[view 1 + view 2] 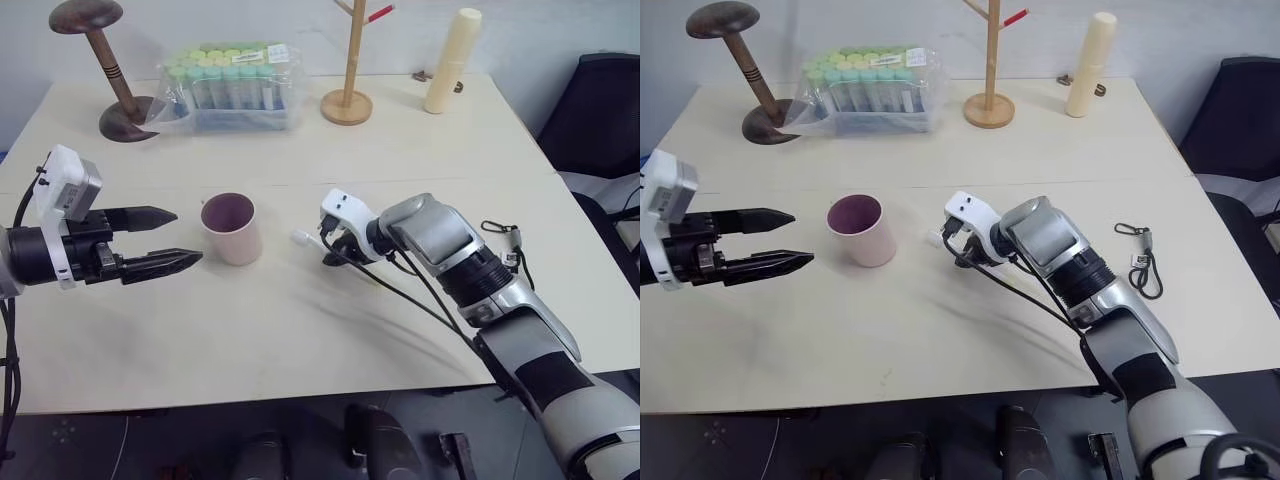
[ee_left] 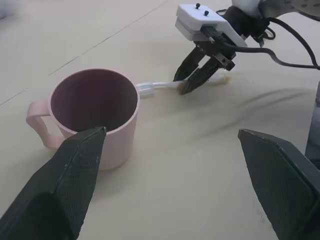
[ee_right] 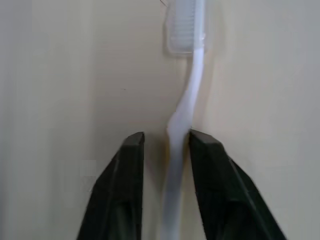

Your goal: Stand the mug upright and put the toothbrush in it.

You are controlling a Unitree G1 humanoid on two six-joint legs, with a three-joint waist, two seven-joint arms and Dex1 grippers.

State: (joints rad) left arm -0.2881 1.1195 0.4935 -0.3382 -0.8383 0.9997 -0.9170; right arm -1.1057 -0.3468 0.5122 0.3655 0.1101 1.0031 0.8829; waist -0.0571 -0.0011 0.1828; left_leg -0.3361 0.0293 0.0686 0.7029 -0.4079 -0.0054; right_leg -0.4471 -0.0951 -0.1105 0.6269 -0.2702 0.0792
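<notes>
The small pale pink plastic mug (image 1: 233,228) stands upright at centre frame. The right gripper (image 2: 196,80) is closing on the slim white toothbrush (image 3: 186,107) just right of it; a thin grip could let it swivel. The left gripper (image 1: 165,240) waits wide open, centre-left.

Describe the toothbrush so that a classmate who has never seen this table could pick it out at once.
On the pale table, find the upright pink mug near the middle. Just beside it, towards the right gripper, lies the toothbrush, between that gripper's fingers. It is slim and white with a clear bristled head, unlike the black looped cord further right.
</notes>
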